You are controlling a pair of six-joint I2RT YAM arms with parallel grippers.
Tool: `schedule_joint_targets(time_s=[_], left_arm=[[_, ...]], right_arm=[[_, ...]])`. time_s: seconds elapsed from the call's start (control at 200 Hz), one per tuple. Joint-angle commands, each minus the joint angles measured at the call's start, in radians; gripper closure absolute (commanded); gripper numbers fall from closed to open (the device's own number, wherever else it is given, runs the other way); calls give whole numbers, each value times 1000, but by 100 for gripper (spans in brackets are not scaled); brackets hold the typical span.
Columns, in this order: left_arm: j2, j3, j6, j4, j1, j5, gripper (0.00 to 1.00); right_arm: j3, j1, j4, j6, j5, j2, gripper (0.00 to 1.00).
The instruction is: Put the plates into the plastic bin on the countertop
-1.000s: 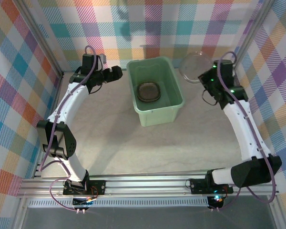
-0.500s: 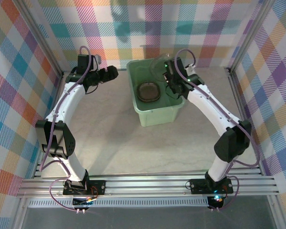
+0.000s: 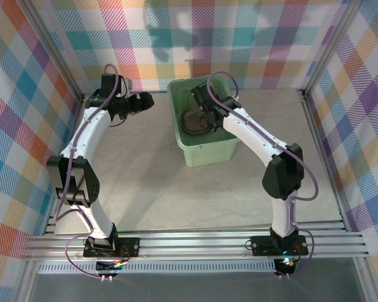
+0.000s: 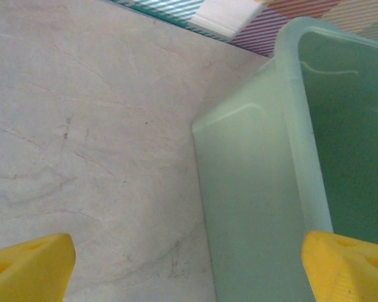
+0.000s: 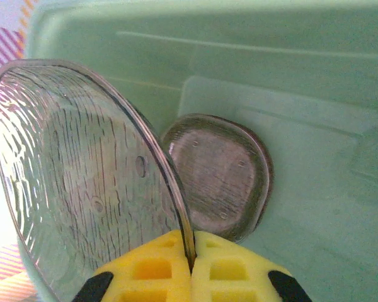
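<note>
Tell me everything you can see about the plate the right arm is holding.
The plate is clear, glassy, a rounded square with fine rippled lines and a raised rim. It stands on edge, its rim pinched between the yellow pads of the shut right tool. It hangs over the green bin, above smoky plates lying flat on the bin's floor.

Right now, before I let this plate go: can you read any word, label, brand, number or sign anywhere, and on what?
No readable text anywhere.
plastic bin: plain, no label.
clear plate between the right fingers: only moulded grain lines and dots.
smoky plate lying in the bin: dots, no letters.
countertop and plaid walls: no writing.
arm bases: any marking is too small to read.
</note>
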Motion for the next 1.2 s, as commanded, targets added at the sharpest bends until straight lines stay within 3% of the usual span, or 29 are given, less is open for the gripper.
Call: schedule_joint_targets(time_s=[0.0,0.655,1.195], left_arm=[[-5,9,9,-14,22,26,8],[30,16,-2,-20,77,54,8],[43,33,-2,-27,94,67,8]], right_arm=[[91,18,-92,79,30,67,100],[285,25,-254,269,4,320,100],[317,25,-211,354,-53,417,100]])
